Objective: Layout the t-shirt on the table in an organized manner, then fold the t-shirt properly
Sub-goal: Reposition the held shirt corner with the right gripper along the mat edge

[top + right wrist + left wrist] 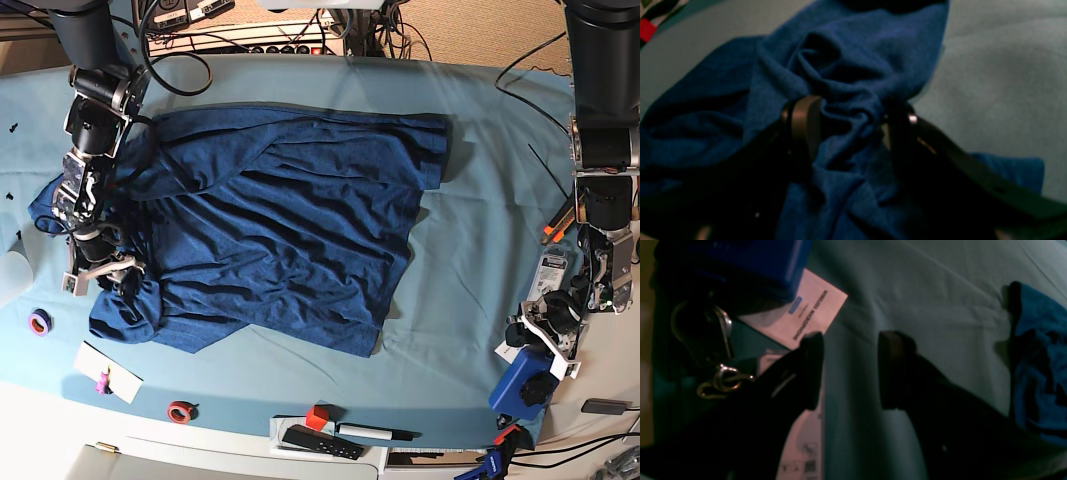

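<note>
The t-shirt lies spread but rumpled over the left and middle of the table, its light teal cloth showing bare to the right; folds run across the navy knit, and the near left corner is bunched into a lump; the right gripper is down on that bunched part at the shirt's left edge, and in the right wrist view its jaws stand apart with a ridge of blue fabric gathered between the two fingers, the pads touching cloth on both sides; whether the fabric is truly pinched I cannot tell; the left gripper hangs at the table's right edge, well apart from the shirt, its jaws part open with nothing between them in the left wrist view, only bare cloth beneath; a white card and a blue clamp lie near it; a roll of red tape and a black marker sit along the near edge.
</note>
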